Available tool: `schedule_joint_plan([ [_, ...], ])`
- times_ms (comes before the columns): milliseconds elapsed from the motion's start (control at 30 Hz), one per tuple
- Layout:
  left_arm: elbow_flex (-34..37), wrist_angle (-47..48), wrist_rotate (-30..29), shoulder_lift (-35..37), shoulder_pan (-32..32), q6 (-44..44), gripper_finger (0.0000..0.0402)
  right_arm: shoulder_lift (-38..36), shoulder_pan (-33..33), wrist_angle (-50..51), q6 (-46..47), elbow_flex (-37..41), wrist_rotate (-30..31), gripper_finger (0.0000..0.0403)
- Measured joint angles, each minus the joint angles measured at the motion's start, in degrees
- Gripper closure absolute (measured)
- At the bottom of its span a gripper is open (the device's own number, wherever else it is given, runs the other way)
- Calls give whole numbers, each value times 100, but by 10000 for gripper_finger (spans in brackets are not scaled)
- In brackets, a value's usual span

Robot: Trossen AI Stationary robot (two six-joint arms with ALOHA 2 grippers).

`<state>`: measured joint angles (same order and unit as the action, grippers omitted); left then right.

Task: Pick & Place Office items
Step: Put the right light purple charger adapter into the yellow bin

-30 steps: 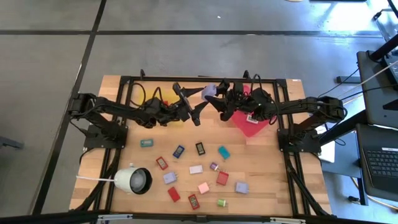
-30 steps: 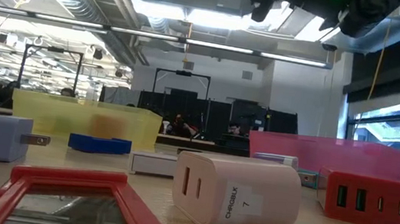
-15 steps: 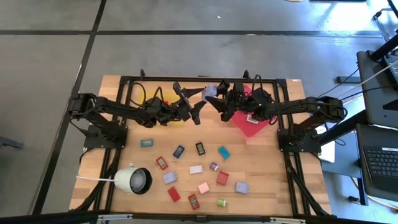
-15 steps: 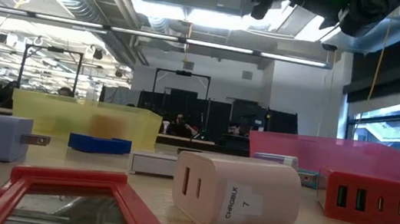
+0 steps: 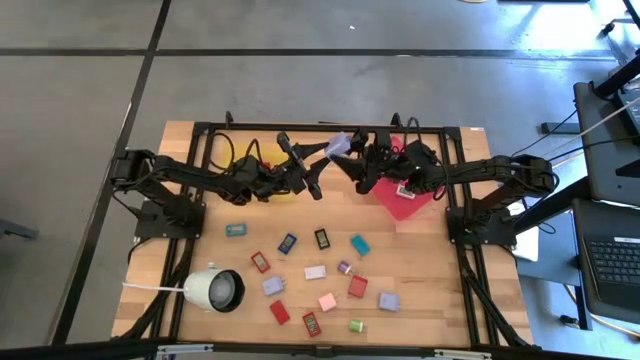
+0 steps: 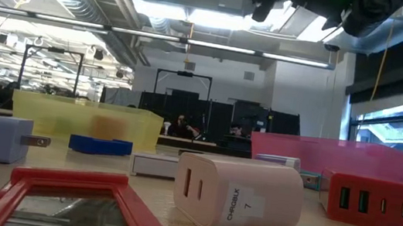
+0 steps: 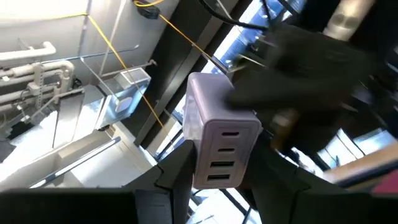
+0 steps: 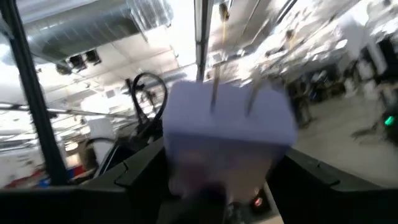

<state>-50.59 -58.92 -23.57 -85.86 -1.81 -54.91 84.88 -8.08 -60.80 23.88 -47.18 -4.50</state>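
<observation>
- The lilac block [image 5: 338,144] is a small rectangular charger-like item, pale purple; the left wrist view shows one face with a column of four dark slots [image 7: 219,144], and the right wrist view shows two metal prongs rising from its far end [image 8: 231,118]
- It is held in the air above the far middle of the desk [image 5: 420,255], between the two arms and clear of the wood
- The left end effector [image 5: 322,152] has its two fingers against opposite sides of the block's slotted end, gripping it
- The right end effector [image 5: 353,150] meets the block from the other side; its fingers flank the block, but whether they press on it cannot be told
- The other office items lie scattered on the near half of the desk, among them a teal block [image 5: 359,244], a pink block [image 5: 327,301] and a red block [image 5: 279,312], all well apart from both end effectors
</observation>
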Motion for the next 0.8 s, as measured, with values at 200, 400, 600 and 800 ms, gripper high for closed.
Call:
schedule_joint_plan([
  [200,-4,6,-5,13,33,61,277,17,4,191,100,11,-16,121],
  [400,-4,-11,-288,13,36,35,277,17,2,356,42,11,0,115],
  [600,-4,-473,-1255,13,37,30,279,17,-169,811,-73,9,-94,115],
  [800,-15,-363,-3245,74,37,211,278,17,-523,2031,-73,9,-954,115],
])
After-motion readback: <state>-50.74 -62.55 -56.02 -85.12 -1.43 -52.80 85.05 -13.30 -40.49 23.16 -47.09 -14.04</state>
